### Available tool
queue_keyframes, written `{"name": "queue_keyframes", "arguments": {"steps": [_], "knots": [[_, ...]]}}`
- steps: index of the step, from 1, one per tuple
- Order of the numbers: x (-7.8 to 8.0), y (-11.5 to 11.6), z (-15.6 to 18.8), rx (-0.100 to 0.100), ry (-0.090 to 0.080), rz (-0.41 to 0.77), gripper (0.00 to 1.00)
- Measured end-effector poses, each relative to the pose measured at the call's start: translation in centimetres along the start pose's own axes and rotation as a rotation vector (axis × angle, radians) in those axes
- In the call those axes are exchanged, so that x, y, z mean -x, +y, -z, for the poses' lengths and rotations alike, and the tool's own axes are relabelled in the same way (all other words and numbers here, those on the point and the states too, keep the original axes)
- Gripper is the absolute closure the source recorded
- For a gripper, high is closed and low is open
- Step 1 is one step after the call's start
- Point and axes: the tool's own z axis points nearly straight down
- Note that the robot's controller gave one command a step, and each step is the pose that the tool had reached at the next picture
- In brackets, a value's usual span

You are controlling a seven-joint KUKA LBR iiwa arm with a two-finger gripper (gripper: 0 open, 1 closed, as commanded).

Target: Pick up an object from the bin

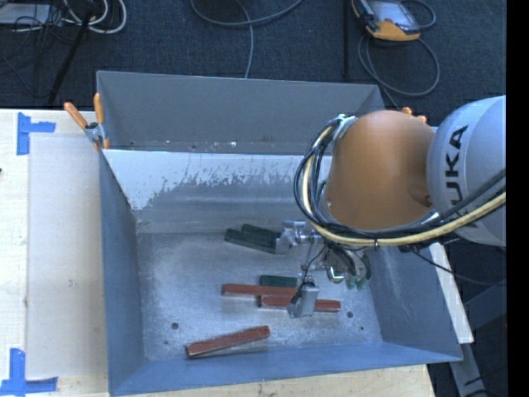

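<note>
Grey metal, scuffed pale across its floor and streaked on the far wall, forms the bin (149,304). The gripper (302,301) hangs low over the bin floor, under the arm's orange cover (376,168) and its looped cables. It is right at a reddish-brown bar (326,306) that lies flat and reaches out to both sides of it. Whether the gripper is wide or narrow I cannot tell.

Just left of the gripper lies a second reddish-brown bar (246,290), and a short dark green bar (277,281) is just behind it. Farther back and left sits a dark green block (252,238). A third reddish-brown bar (227,341) lies tilted, nearer and left, well apart.

The bin stands on a pale wooden tabletop (62,263). Behind it, dark carpet (273,48) carries loose cords (223,11).
</note>
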Motion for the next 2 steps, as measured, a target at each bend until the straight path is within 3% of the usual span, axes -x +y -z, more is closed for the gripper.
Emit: {"name": "queue_keyframes", "arguments": {"steps": [1,2], "knots": [[-1.0,-1.2,-12.3,0.000,0.000,-0.019,0.00],[-1.9,0.8,-15.5,0.002,-0.022,0.039,0.00]]}}
